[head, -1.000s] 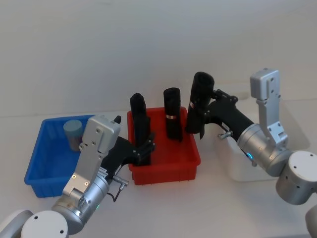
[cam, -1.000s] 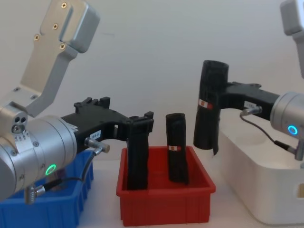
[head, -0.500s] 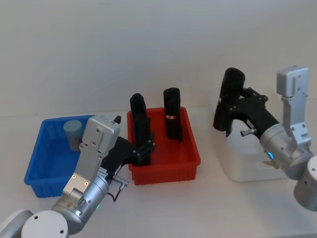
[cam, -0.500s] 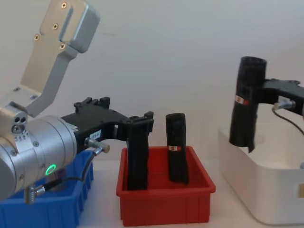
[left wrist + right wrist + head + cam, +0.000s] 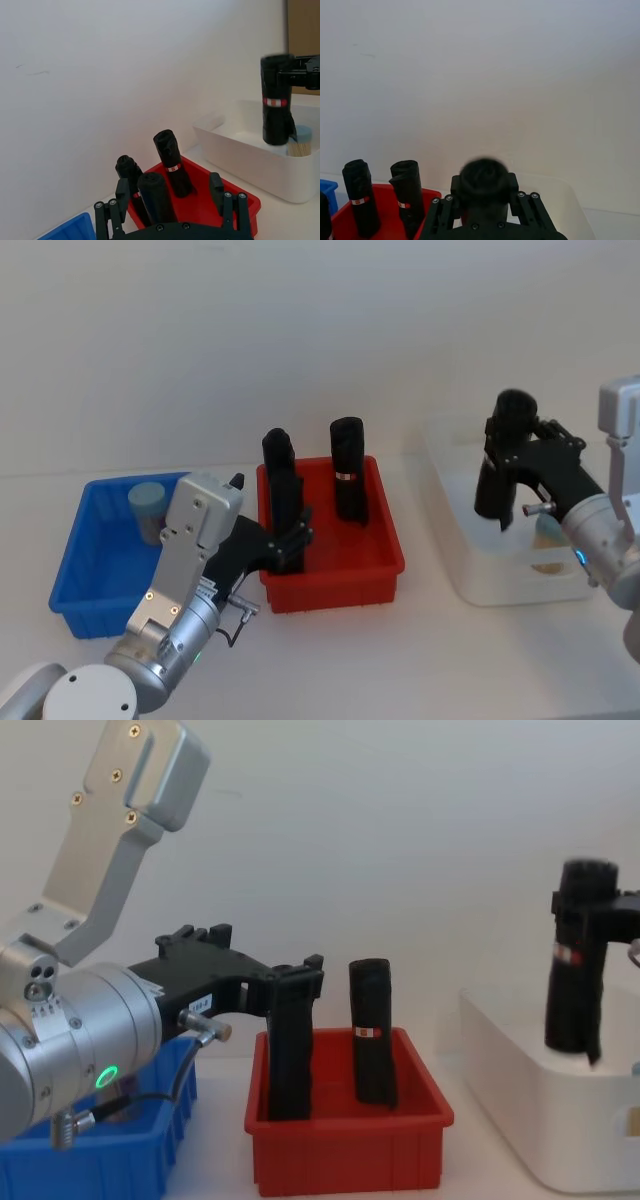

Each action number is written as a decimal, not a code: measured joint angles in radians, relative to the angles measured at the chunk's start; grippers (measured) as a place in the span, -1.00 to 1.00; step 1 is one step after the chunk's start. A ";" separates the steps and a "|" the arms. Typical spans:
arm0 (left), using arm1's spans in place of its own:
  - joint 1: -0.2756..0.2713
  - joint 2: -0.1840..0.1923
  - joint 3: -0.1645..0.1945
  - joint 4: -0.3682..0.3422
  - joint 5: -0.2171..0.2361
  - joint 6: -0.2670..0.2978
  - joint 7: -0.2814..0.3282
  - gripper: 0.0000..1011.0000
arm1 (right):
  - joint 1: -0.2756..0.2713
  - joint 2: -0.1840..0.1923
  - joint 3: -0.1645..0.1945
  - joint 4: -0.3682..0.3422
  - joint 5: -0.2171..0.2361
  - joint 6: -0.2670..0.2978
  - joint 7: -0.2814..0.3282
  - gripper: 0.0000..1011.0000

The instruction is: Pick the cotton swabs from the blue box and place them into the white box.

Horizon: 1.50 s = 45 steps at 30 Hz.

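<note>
right gripper (image 5: 500,475), at frame right, clamps a black roll (image 5: 497,462) above the white box (image 5: 470,575); lower fully before releasing. left gripper (image 5: 293,540), centre-left, is open beside another roll (image 5: 283,502).

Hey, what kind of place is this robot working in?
Likely a lab test bench: a bare white table against a plain wall, a blue box, red bin and white box in a row.
</note>
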 joint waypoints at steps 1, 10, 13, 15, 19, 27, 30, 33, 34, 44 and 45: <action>0.000 0.000 0.000 0.000 0.000 0.000 0.000 0.99 | -0.003 0.003 0.002 -0.004 0.000 0.003 -0.004 0.00; 0.000 0.000 0.000 0.000 0.000 0.000 0.000 0.99 | -0.016 0.012 0.011 -0.018 0.001 0.015 -0.018 0.56; 0.000 0.000 0.000 0.000 0.000 0.000 0.000 0.99 | -0.018 0.013 0.013 -0.021 0.001 0.017 -0.021 0.75; 0.000 0.000 0.000 0.000 0.000 0.000 0.000 0.99 | -0.019 0.014 0.013 -0.022 0.001 0.018 -0.022 0.81; 0.000 0.000 0.000 0.000 0.000 0.000 0.000 0.99 | -0.022 0.016 0.015 -0.025 0.001 0.021 -0.025 0.98; 0.000 0.000 0.000 0.000 0.000 0.000 0.000 0.99 | -0.024 0.018 0.017 -0.028 0.000 0.023 -0.028 0.98; 0.000 0.000 0.000 0.000 0.000 0.000 0.000 0.99 | -0.025 0.018 0.017 -0.029 0.000 0.023 -0.028 0.98; 0.000 0.000 0.000 0.000 0.000 0.000 0.000 0.99 | -0.025 0.018 0.018 -0.029 0.000 0.024 -0.029 0.98; 0.000 0.000 0.000 0.000 0.000 0.000 0.000 0.99 | -0.025 0.018 0.018 -0.029 0.000 0.024 -0.029 0.98; 0.000 0.000 0.000 0.000 0.000 0.000 0.000 0.99 | -0.026 0.019 0.019 -0.030 0.000 0.025 -0.030 0.98; 0.000 0.000 0.000 0.000 0.000 0.000 0.000 0.99 | -0.027 0.019 0.019 -0.031 0.000 0.025 -0.030 0.98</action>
